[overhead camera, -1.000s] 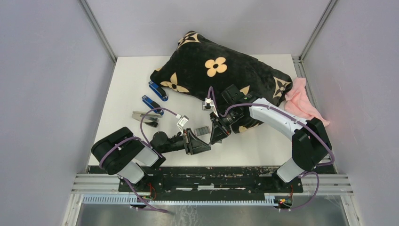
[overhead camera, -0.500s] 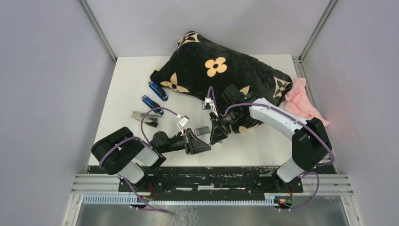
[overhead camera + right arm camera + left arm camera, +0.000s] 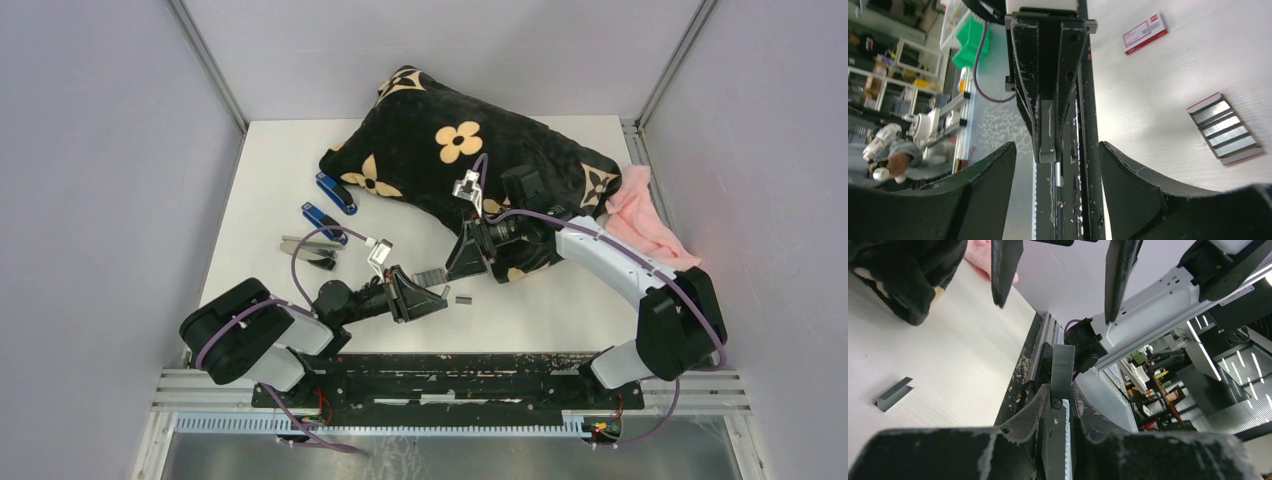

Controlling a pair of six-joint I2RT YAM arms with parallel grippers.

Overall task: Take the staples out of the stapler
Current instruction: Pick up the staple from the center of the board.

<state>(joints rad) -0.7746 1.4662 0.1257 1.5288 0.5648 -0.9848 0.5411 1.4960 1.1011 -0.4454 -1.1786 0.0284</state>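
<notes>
The left gripper (image 3: 1060, 400) is closed tight on a strip of staples (image 3: 1062, 372), whose end sticks out past the gripper's tips. The right gripper (image 3: 1054, 310) hangs just above and beyond it, its fingers wide apart with nothing between them. One strip of staples (image 3: 894, 393) lies flat on the surface (image 3: 948, 355), just in front of the left gripper and under the right one, touching neither. Around the strip the surface is bare. The pillow (image 3: 450, 140) edge is close behind the right gripper. The rail (image 3: 1023, 375) at the near edge runs close to the left gripper.
</notes>
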